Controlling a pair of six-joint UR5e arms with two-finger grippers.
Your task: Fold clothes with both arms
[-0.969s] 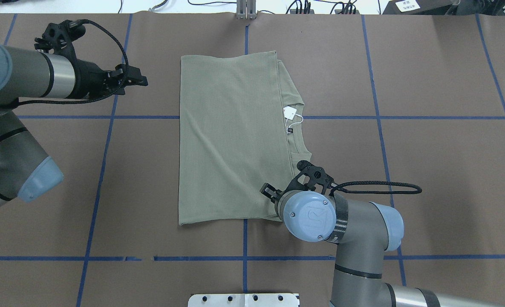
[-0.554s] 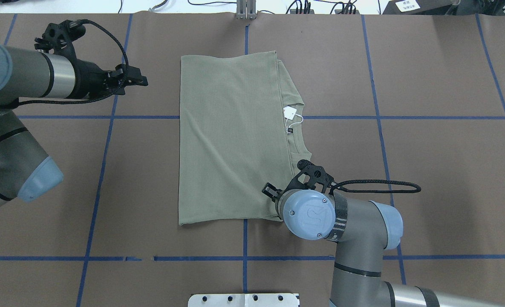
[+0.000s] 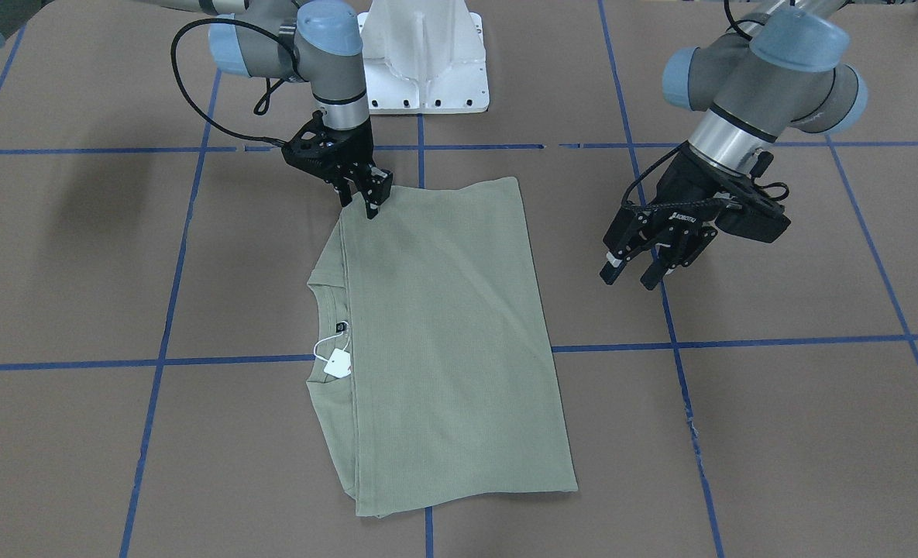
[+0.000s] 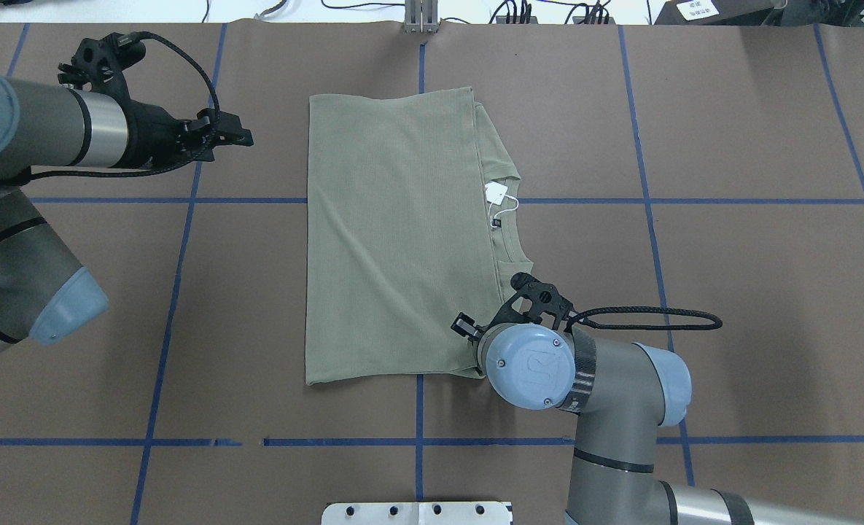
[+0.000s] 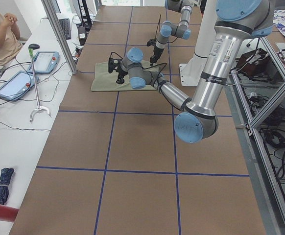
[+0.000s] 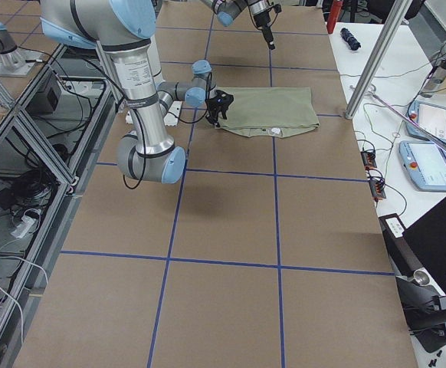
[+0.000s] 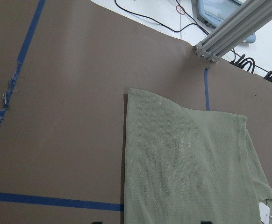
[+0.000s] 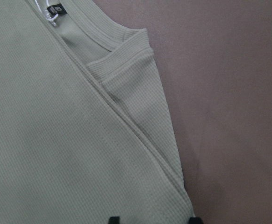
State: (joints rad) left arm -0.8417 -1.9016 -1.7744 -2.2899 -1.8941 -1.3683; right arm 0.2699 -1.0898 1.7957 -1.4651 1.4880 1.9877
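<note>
The sage-green knit shirt (image 4: 395, 240) is seen lying flat in the middle of the table (image 4: 738, 313), folded into a tall rectangle with its long sides running near to far. The neckline is turned to the right, and there the white hang tag (image 4: 497, 192) is shown on its string, just beside a small black neck label (image 4: 496, 223). One layer is laid over the body, so the collar and a ribbed sleeve edge (image 8: 131, 60) are left peeping out along the right side.

The shirt's near right corner is attended by the right gripper (image 3: 366, 203), pointed straight down from the right arm (image 4: 606, 394). Its fingers (image 8: 113, 219) are parted a moderate way, and in the wrist view the shirt's right edge is framed between them. The cloth is not lifted, and no firm pinch can be made out.

Over on the left, the left gripper (image 3: 630, 276) is held above bare table, well apart from the shirt's far left corner. Its fingers are spread wide and nothing is held. The left arm (image 4: 45, 131) is brought in from the left edge.

The table is covered in brown paper and crossed by blue tape lines (image 4: 694, 200). The white pedestal base (image 3: 426, 70) is seen at the near edge, between the two arms.
</note>
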